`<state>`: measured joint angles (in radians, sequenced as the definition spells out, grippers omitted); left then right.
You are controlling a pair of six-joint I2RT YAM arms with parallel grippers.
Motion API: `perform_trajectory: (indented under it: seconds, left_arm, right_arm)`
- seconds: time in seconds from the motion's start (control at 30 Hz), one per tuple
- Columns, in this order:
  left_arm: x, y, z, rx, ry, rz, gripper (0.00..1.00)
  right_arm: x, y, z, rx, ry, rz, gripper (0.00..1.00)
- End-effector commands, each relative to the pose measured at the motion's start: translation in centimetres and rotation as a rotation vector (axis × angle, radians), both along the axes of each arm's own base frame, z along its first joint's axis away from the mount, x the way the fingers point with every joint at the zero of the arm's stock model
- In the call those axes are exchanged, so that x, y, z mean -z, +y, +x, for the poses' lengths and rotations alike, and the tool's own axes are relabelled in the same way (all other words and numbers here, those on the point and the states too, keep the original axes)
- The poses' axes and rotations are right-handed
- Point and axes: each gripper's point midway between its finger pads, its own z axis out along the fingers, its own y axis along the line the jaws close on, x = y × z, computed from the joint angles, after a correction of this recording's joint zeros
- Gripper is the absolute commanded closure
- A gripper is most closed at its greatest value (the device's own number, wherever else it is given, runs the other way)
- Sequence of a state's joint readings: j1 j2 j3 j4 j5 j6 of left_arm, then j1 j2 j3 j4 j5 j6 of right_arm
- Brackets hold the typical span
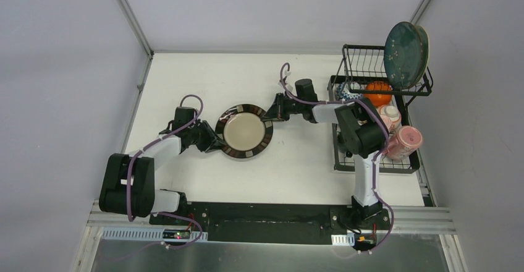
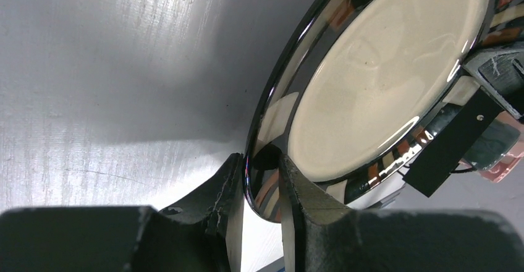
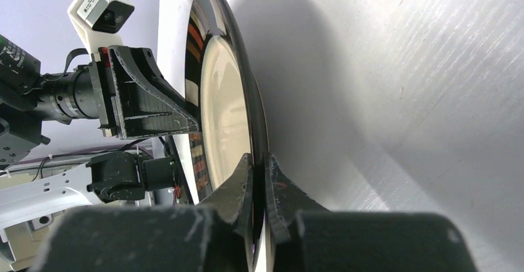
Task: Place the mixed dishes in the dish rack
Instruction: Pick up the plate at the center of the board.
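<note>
The dark-rimmed beige plate [image 1: 247, 131] is at mid-table, between both arms. My left gripper [image 1: 216, 141] is shut on its left rim; in the left wrist view the fingers [image 2: 262, 161] pinch the glossy rim of the plate [image 2: 377, 74]. From the other side, my right gripper [image 1: 270, 114] is shut on the right rim, and its fingers [image 3: 259, 161] squeeze the thin edge of the plate [image 3: 225, 99]. The black wire dish rack [image 1: 341, 154] stands at the right. A dark teal plate [image 1: 406, 54] stands upright on its raised basket.
Inside the rack sit an orange bowl [image 1: 378, 91], a patterned bowl [image 1: 347, 91] and two pink cups [image 1: 405, 141] [image 1: 389, 117]. The right arm's elbow [image 1: 358, 130] hangs over the rack's left side. White walls close in the table at the back and sides.
</note>
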<state>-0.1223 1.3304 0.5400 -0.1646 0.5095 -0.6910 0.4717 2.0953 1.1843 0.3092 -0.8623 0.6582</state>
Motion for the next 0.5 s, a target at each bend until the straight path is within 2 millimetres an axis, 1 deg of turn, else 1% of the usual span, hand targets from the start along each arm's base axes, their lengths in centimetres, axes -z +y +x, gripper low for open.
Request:
perform_trajectory:
  seconds: [0.0,0.07,0.17,0.23,0.37,0.43,0.47]
  left_arm:
    - [-5.3,-1.8,2.9,0.031,-0.190,-0.096,0.87]
    - [-5.4,-1.7,2.9,0.019,-0.193,-0.094,0.79]
    - [-6.1,-1.6,2.9,0.015,-0.206,-0.092,0.67]
    - [-6.8,-1.5,2.9,0.019,-0.219,-0.087,0.60]
    - [-8.9,-1.4,3.0,0.039,-0.258,-0.066,0.47]
    - [-10.2,-1.3,2.8,0.049,-0.280,-0.051,0.23]
    - [-11.0,-1.2,2.9,0.054,-0.301,-0.045,0.17]
  right_arm:
    - [-9.5,2.1,-1.5,-0.070,-0.150,0.145,1.00]
    - [-10.6,1.2,-0.7,-0.018,-0.161,0.138,1.00]
    - [-12.2,-0.3,0.5,0.060,-0.190,0.121,1.00]
    - [-13.4,-1.1,1.1,0.103,-0.208,0.106,1.00]
    - [-15.1,-2.4,2.1,0.165,-0.242,0.058,1.00]
    - [-16.0,-3.1,2.7,0.193,-0.253,0.042,1.00]
    - [-16.6,-3.4,3.0,0.205,-0.260,0.042,1.00]
